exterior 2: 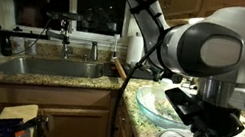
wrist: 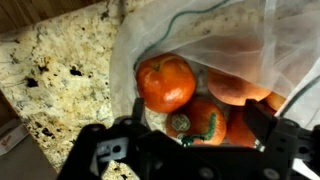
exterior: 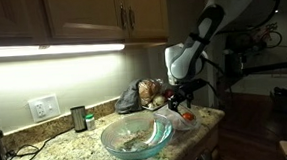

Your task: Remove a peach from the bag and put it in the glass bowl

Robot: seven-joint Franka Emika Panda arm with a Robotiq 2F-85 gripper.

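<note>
While the jaws hang spread wide and empty just over the open bag (wrist: 235,45), a peach (wrist: 165,83) lies among others inside it. In an exterior view the bag sits on the counter (exterior: 60,148) just right of the glass bowl (exterior: 113,141).

Wrist view centre: the peach (wrist: 165,83) is glossy red-orange; the bag (wrist: 235,35) around it whitish, translucent. Upper left, the countertop (wrist: 55,70) is beige granite speckled black and brown. In an exterior view, lower centre, the glass bowl (exterior: 115,142) is pale blue-green.
</note>
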